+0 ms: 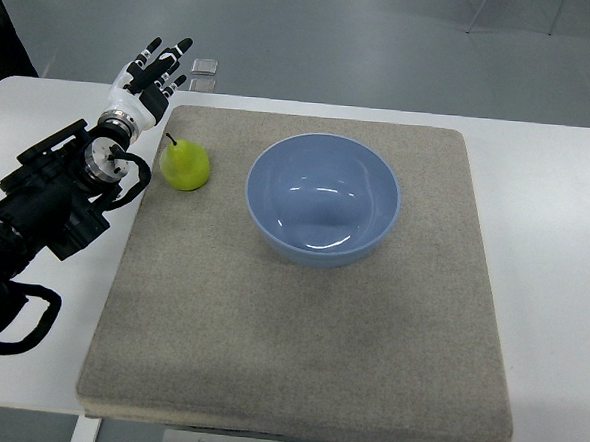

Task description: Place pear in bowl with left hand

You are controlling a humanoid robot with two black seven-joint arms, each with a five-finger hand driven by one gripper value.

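On the white table [556,297] we see a grey felt mat [297,351] covering most of the work surface. Toward the far centre of the mat we find a light blue bowl [321,245], standing upright with its opening facing up. We note that the bowl holds nothing; its glossy inner wall shows only reflections of light.

We locate the pear [184,164] on the mat, near its far left corner and to the left of the bowl. It is yellow-green, with a short dark stem pointing up and away. We observe a clear gap of bare mat between the pear and the bowl rim; the two do not touch.

We identify the left hand [148,77] at the far left of the view, above the table edge, beyond and slightly left of the pear. Its arm enters from the left edge as a black assembly with cable loops, ending in a metallic wrist joint just beside the pear. We see the fingers extended and slightly spread, pointing away from the robot, and they grasp nothing. We see the hand apart from the pear.

Beyond the far edge of the mat, near the fingertips, we note two small clear square objects [204,73] just past the table's far edge.
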